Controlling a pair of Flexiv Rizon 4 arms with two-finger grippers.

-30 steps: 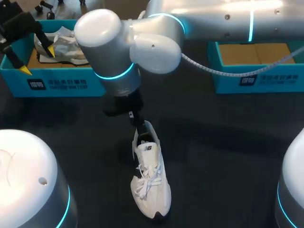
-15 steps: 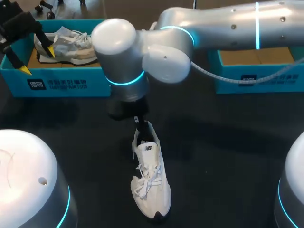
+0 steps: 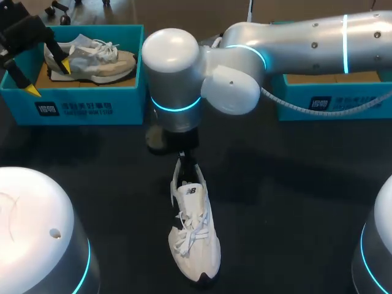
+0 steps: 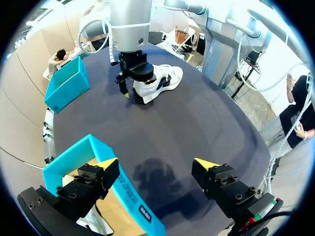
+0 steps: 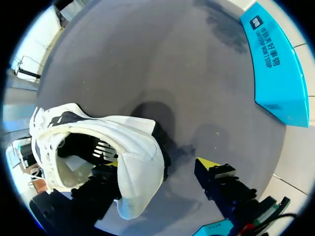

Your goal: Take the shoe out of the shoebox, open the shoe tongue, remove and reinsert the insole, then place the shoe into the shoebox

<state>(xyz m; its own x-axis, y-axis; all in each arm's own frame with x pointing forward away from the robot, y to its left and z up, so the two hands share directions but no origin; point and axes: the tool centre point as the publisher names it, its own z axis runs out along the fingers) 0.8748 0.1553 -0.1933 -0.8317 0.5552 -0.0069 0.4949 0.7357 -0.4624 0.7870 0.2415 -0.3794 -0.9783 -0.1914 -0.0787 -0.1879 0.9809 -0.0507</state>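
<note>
White shoe [image 3: 193, 233] is lying on the counter [image 3: 275, 184], out of the shoebox [image 3: 331, 101], right tool [image 5: 160, 165] is sitting spread wide at its heel gripping nothing, left tool [image 4: 155, 164] is hanging wide over the other box [image 3: 92, 109], so tongue, insole and reboxing are looking undone.

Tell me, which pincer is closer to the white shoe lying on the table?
Right. The right pincer is open at the heel of the white shoe, one finger by its collar. The left pincer hovers far off, over the edge of the blue shoebox.
</note>
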